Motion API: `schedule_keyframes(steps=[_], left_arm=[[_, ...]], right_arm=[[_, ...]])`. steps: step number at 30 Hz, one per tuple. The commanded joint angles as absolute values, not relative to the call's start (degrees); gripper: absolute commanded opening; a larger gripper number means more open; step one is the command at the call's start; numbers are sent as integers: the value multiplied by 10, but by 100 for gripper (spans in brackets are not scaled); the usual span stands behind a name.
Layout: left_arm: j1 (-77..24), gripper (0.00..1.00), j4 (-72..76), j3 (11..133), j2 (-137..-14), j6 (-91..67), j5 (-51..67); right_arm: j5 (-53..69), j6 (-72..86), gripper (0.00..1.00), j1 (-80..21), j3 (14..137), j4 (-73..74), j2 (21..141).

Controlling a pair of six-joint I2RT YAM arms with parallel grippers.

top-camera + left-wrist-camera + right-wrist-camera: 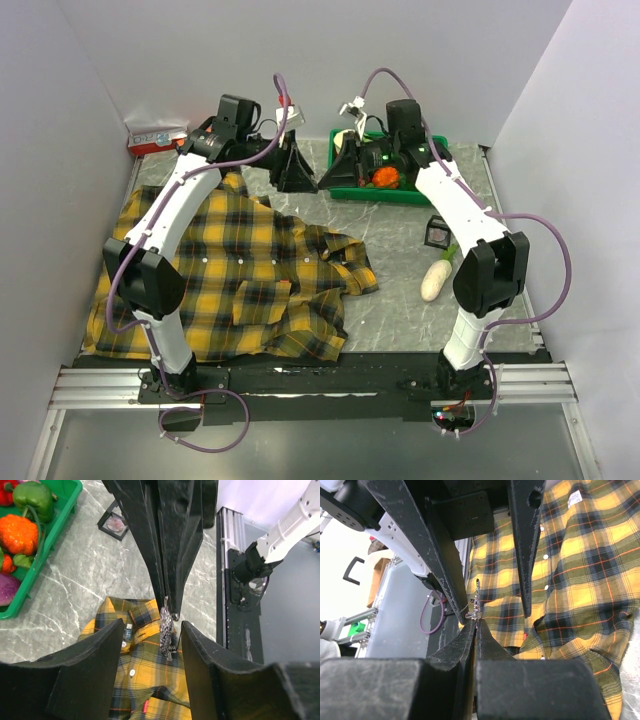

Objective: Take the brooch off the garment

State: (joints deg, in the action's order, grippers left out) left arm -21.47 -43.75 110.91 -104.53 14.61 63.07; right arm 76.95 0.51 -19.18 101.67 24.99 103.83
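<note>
The garment (pixel 240 280) is a yellow-and-black plaid shirt lying spread over the left half of the table, also seen below the jaws in the left wrist view (pixel 145 680) and in the right wrist view (pixel 580 570). The brooch (pixel 166 630), a small silvery sparkling piece, hangs in the air clear of the shirt. My right gripper (pixel 476 622) is shut on the brooch's (pixel 477 600) lower edge. My left gripper (pixel 152 626) is open, one finger on each side of the brooch, with a gap to the left finger. Both grippers (pixel 297 170) (pixel 335 170) meet tip to tip above the table's back middle.
A green tray (pixel 380 195) (pixel 55 530) of vegetables stands at the back right. A small black box (pixel 437 233) (pixel 114 524) and a white radish-like vegetable (pixel 437 277) lie right of the shirt. A red-and-white box (pixel 157 138) sits in the back left corner. White walls close in three sides.
</note>
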Motion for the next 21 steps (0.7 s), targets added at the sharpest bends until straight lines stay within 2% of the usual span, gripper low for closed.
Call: schedule_keyframes(steps=[1, 14, 17, 18, 21], left_arm=[[-218, 55, -398, 1109, -1045, 108, 645], [-218, 48, -421, 1095, -1046, 139, 642], [-218, 34, -425, 1092, -1046, 143, 643], [-217, 23, -426, 1092, -1046, 146, 642], [-215, 19, -423, 1091, -1046, 142, 642]], right_arm=[[767, -33, 2, -200, 1029, 269, 994], [767, -27, 1, -200, 1020, 259, 987], [767, -29, 2, -203, 1026, 262, 987], [766, -41, 2, -204, 1033, 273, 987], [761, -66, 2, -210, 1041, 297, 984]])
